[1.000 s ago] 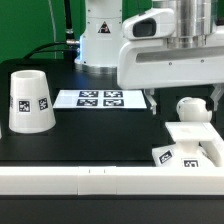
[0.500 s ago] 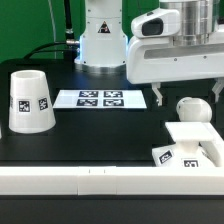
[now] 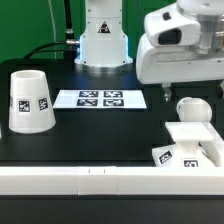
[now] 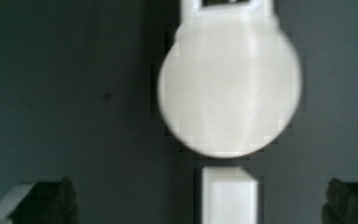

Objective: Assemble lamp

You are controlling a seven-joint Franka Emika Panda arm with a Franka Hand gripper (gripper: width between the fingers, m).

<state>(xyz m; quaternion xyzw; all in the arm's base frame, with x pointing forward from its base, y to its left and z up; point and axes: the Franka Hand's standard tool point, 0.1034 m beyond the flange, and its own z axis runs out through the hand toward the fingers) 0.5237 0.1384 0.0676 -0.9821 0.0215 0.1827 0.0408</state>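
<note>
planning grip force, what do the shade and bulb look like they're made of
The shade looks like hard white plastic, matte: even colour, crisp rim. The bulb seems the same plastic, perhaps smoother: its rounded head shows evenly bright in the wrist view.

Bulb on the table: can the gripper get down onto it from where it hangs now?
Probably yes. The wrist view shows the bulb lined up between the open jaws of the gripper, with nothing over it.
</note>
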